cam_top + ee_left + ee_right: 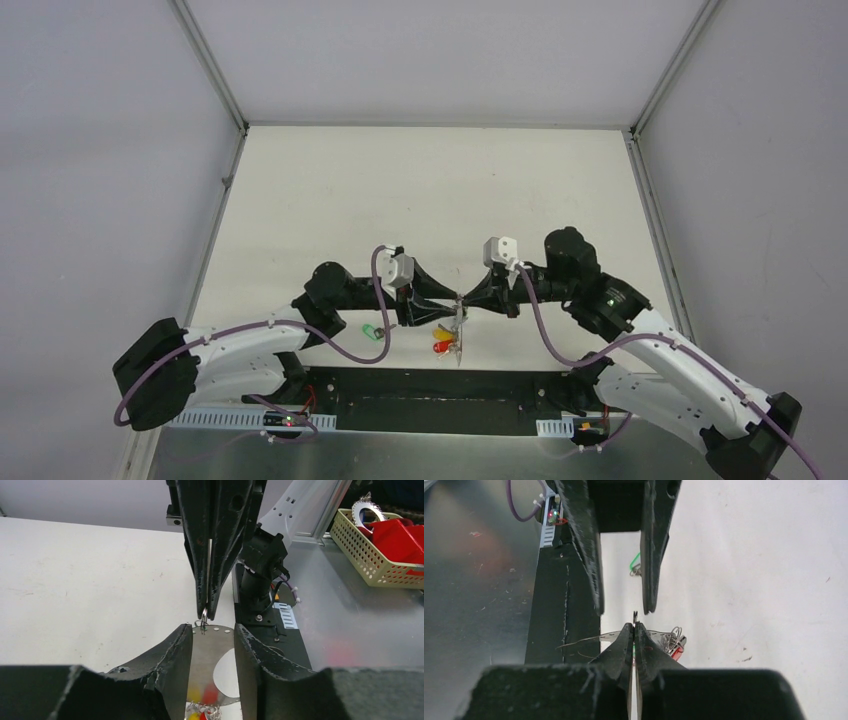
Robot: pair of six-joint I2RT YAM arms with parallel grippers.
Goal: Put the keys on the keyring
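the ring (pixel 459 338) hangs between the two grippers over the table's near edge, with a yellow tag (pixel 444 334) and a red tag (pixel 440 347) dangling from it. the right gripper (pixel 634 626) is pinched closed on its top edge. the left gripper (pixel 213 630) stands parted, a finger either side of the ring, gripping nothing. the green key (pixel 372 330) lies on the table (pixel 400 190) beside the left arm, apart from the ring. the blue key we cannot find. we judge the right alone carries the ring. we should keep that pinch firm and the ring steady, draw the left straight back so it snags nothing, then take the green key by its tag.
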